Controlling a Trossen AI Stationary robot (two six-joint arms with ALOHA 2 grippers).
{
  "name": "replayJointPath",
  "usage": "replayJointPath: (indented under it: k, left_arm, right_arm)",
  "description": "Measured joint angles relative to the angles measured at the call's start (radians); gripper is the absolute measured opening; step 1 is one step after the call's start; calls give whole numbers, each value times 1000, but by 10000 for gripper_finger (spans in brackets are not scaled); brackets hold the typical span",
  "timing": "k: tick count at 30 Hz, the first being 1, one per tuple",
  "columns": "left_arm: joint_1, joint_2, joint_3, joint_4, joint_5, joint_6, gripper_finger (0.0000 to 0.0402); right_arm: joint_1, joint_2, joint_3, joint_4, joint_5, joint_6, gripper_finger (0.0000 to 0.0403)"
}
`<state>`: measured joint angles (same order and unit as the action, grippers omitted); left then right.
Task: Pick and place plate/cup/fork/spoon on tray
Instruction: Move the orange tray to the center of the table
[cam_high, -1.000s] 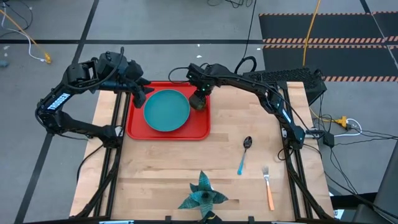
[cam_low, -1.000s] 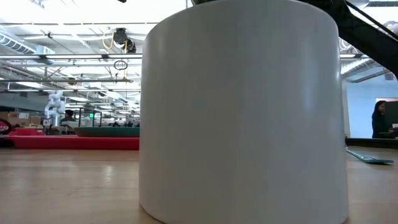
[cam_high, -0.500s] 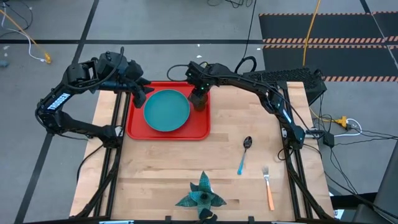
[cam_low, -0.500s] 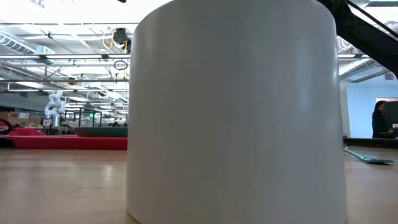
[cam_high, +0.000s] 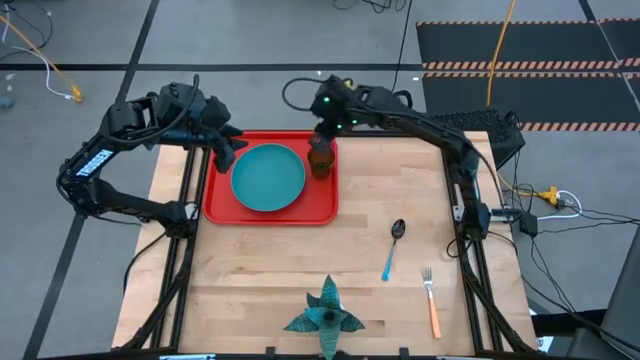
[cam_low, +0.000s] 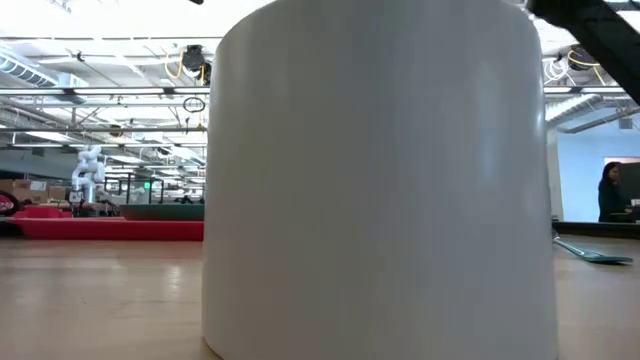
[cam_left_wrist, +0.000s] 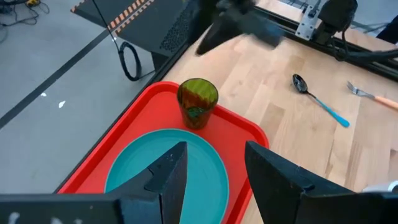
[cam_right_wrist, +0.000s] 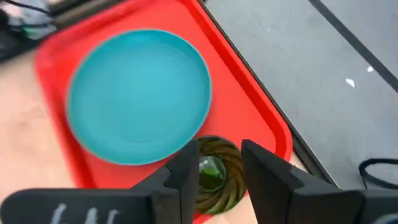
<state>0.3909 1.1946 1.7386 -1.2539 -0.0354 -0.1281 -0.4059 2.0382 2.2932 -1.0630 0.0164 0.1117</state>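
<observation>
The red tray (cam_high: 222, 207) lies at the table's far left, with the teal plate (cam_high: 268, 177) flat in it. The olive-green cup (cam_high: 320, 157) stands upright on its base in the tray's far right corner, next to the plate. My right gripper (cam_high: 326, 124) hangs open above the cup; in the right wrist view its fingers (cam_right_wrist: 186, 168) frame the cup (cam_right_wrist: 214, 171) from well above, apart from it. My left gripper (cam_left_wrist: 214, 180) hovers open over the tray's left part. The spoon (cam_high: 392, 248) and the fork (cam_high: 431, 300) lie on the wood at the right.
A teal star-shaped object (cam_high: 322, 315) sits at the near edge. In the low view a white cylinder (cam_low: 375, 180) fills most of the picture and hides most of the arms. Bare wood lies between the tray and the spoon.
My right gripper has risen from around the cup and drawn back toward the table's far edge, tipping less steeply down. The cup stays upright in the tray's far right corner. The teal star-shaped object has turned a little.
</observation>
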Motion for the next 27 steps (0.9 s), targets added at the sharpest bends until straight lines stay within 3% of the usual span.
replayJointPath:
  k: [9, 14, 17, 23, 27]
  left_arm:
    - [-2, 55, 0, -73, 1, 5, 163]
    - [-2, 89, 0, -243, -56, -71, 163]
    - [-1, 95, -10, -322, -107, -164, 163]
    - [-2, 15, -145, -316, -98, -317, 163]
    - [2, -74, -272, -263, -58, -410, 163]
  right_arm:
    - [89, -67, -1, -316, -61, -174, 110]
    - [101, -93, -135, -348, -74, -3, 110]
    - [107, -146, -273, -291, -74, 120, 110]
    - [104, -344, -647, -32, -83, 377, 110]
    - [81, -515, -902, 292, -226, 552, 110]
